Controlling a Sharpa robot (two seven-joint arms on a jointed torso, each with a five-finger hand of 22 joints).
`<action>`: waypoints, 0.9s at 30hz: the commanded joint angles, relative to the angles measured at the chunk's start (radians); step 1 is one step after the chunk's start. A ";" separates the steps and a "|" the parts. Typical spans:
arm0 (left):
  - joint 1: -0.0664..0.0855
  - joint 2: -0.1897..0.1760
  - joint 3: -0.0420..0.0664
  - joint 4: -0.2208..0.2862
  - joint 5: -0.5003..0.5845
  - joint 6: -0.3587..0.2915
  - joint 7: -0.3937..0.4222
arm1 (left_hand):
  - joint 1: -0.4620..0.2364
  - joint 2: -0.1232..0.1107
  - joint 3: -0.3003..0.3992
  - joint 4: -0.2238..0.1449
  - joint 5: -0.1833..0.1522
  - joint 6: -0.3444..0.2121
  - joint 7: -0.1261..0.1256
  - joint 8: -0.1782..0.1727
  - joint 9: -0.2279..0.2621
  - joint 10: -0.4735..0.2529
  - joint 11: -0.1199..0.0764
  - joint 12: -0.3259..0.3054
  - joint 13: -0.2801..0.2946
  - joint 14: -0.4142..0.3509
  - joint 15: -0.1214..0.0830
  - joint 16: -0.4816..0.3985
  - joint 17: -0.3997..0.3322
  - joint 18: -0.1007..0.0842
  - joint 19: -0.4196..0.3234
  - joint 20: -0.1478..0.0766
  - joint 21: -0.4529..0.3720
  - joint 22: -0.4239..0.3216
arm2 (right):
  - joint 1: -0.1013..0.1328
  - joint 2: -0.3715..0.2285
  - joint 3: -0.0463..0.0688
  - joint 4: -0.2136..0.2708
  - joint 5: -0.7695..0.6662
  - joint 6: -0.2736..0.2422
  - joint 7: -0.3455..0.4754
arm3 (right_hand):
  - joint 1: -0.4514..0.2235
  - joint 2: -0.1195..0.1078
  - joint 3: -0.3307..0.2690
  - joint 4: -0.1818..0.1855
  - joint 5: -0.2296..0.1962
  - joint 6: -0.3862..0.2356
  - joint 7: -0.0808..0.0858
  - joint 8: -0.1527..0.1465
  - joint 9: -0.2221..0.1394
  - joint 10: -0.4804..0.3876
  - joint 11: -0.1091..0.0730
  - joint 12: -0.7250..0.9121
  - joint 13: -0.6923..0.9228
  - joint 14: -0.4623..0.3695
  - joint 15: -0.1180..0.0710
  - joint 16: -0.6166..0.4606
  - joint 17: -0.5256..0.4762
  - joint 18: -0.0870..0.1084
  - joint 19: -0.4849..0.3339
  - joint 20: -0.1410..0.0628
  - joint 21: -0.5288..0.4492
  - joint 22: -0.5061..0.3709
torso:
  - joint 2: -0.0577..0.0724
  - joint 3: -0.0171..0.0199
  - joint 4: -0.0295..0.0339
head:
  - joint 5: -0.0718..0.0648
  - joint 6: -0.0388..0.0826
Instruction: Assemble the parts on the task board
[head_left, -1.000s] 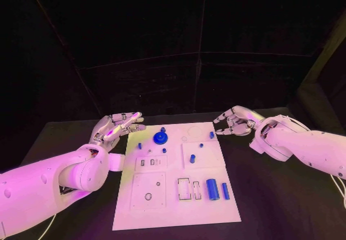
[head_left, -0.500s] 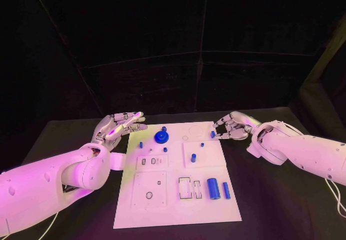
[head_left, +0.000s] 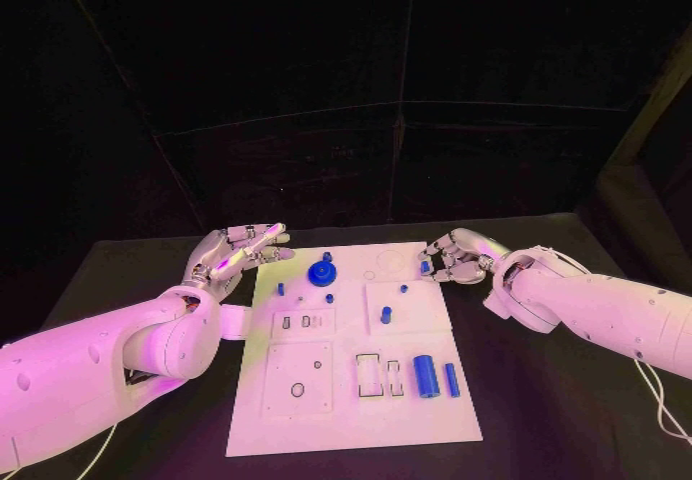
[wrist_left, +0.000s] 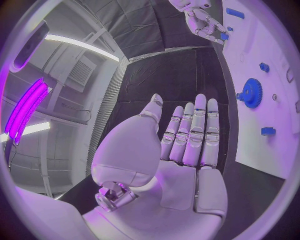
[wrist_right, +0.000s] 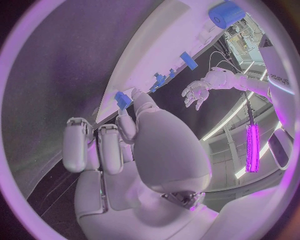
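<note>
The white task board (head_left: 353, 400) lies mid-table. A small blue peg (head_left: 424, 267) stands at its far right edge, and my right hand (head_left: 456, 258) has its thumb and a fingertip on either side of that peg, not yet closed on it, the other fingers curled. In the right wrist view the peg (wrist_right: 123, 99) sits at the fingertips. My left hand (head_left: 238, 250) hovers beside the board's far left corner, fingers spread and holding nothing; the left wrist view shows its bare palm (wrist_left: 181, 165). A blue gear (head_left: 322, 274) stands near the board's far end.
Two blue cylinders (head_left: 426, 377) (head_left: 451, 380) lie at the board's near right. Small blue pegs (head_left: 385, 317) (head_left: 281, 290) (head_left: 329, 299) stand around its middle. Black table (head_left: 577, 400) surrounds the board on both sides.
My right hand has moved left, in to the board's far right edge, and brought its fingertips to either side of the small blue peg. The left hand has stayed in place.
</note>
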 joint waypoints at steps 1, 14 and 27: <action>0.001 0.002 0.001 0.000 -0.005 0.013 0.011 | 0.005 0.008 0.002 -0.006 0.005 0.002 0.006 -0.006 -0.001 0.001 0.004 -0.004 -0.001 0.003 0.003 -0.004 0.001 0.015 0.004 0.001 -0.006 -0.001 | 0.000 0.004 0.001 -0.006 -0.002 -0.027 0.006 | 0.002 0.014 0.001 -0.003 -0.001 0.008 0.000 0.006 0.001 0.004 0.002 0.008 0.003 0.055 0.003 0.006 0.018 0.003 0.008 0.001 0.005 0.020 | -0.001 -0.0009 0.0006 | 0.001 -0.001; 0.000 0.001 0.001 0.000 -0.005 0.013 0.009 | 0.005 0.008 0.002 -0.006 0.005 0.002 0.006 -0.006 -0.001 0.001 0.004 -0.004 -0.001 0.003 0.003 -0.004 0.001 0.015 0.004 0.001 -0.006 -0.001 | -0.001 0.012 0.001 -0.019 0.005 -0.027 0.001 | 0.004 0.043 0.012 -0.007 -0.033 0.044 -0.005 0.024 0.004 0.012 -0.001 0.025 0.016 0.058 0.001 0.013 0.032 -0.001 0.020 -0.001 0.012 0.036 | -0.001 -0.0014 0.0005 | -0.001 -0.002; 0.000 -0.002 0.001 0.001 -0.005 0.013 0.008 | 0.005 0.008 0.002 -0.006 0.005 0.002 0.006 -0.006 -0.001 0.001 0.004 -0.004 -0.001 0.003 0.003 -0.004 0.001 0.015 0.004 0.001 -0.006 -0.001 | -0.001 0.014 0.001 -0.023 0.005 -0.014 -0.001 | 0.012 0.062 0.032 -0.021 -0.057 0.107 -0.022 0.049 0.009 0.018 -0.015 0.036 0.024 0.061 -0.009 0.019 0.044 -0.004 0.033 -0.008 0.020 0.053 | -0.001 -0.0014 0.0000 | 0.000 -0.006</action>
